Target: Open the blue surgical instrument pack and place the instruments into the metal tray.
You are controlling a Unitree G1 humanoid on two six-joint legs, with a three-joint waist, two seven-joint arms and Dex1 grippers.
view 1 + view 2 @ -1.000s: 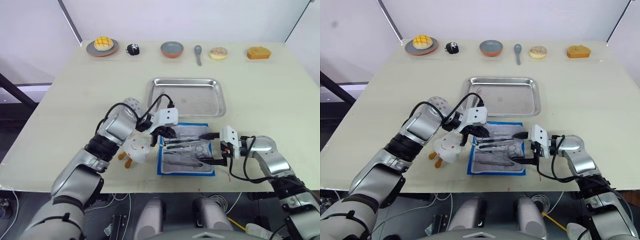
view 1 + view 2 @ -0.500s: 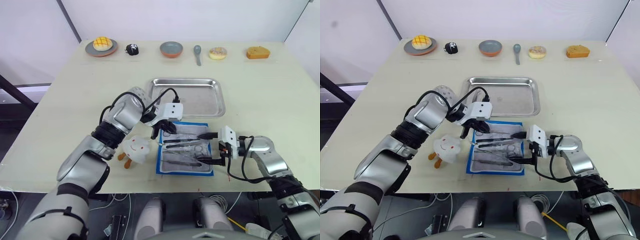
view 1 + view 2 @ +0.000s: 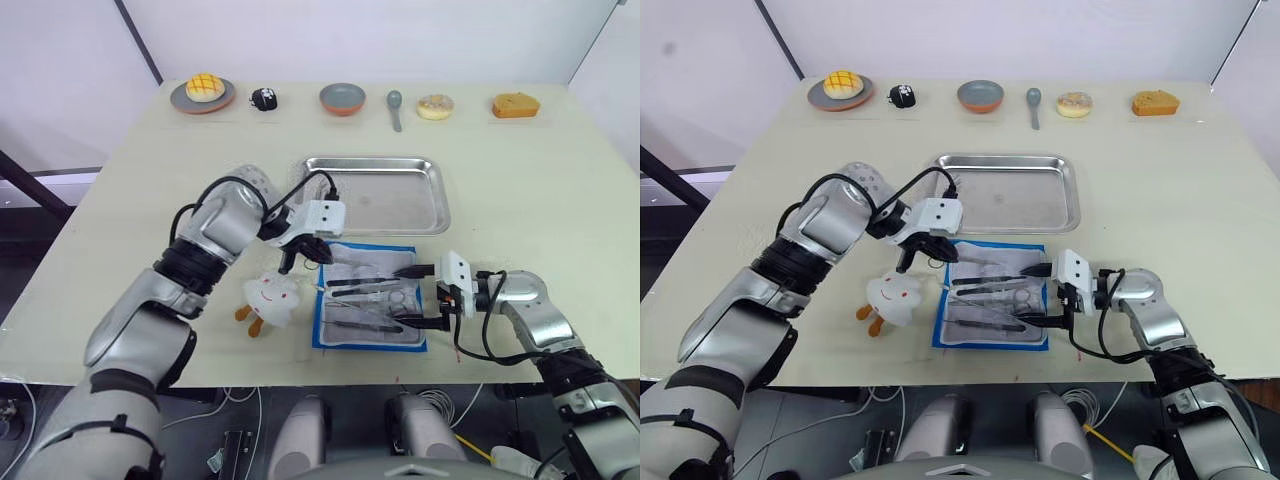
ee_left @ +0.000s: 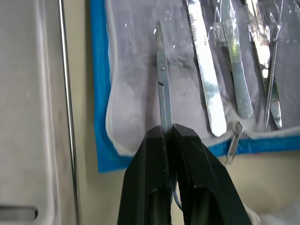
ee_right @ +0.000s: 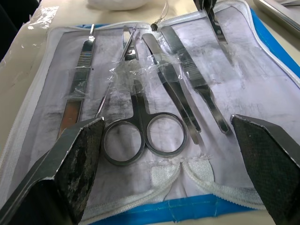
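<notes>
The blue surgical instrument pack [image 3: 370,296] lies open on the table, just in front of the metal tray [image 3: 376,195]. Several instruments sit in its clear pockets: scissors [image 5: 140,129], tweezers [image 5: 178,101] and a flat handle [image 5: 78,91]. My left gripper [image 4: 167,132] is shut on a slim silvery scissor-like instrument [image 4: 162,89] and holds it over the pack's left border, at its upper-left corner. My right gripper [image 3: 418,296] is open at the pack's right edge, its fingers [image 5: 70,164] spread on either side of the lining.
A white plush toy [image 3: 272,298] lies just left of the pack. Along the far edge stand a plate with a bun [image 3: 204,92], a small black object [image 3: 265,98], a bowl [image 3: 343,98], a grey spoon [image 3: 396,106], a donut [image 3: 436,106] and a cake [image 3: 516,104].
My left gripper has risen from the pack's upper-left part and shifted left with the slim instrument in its fingers. The right gripper has stayed at the pack's right edge.
</notes>
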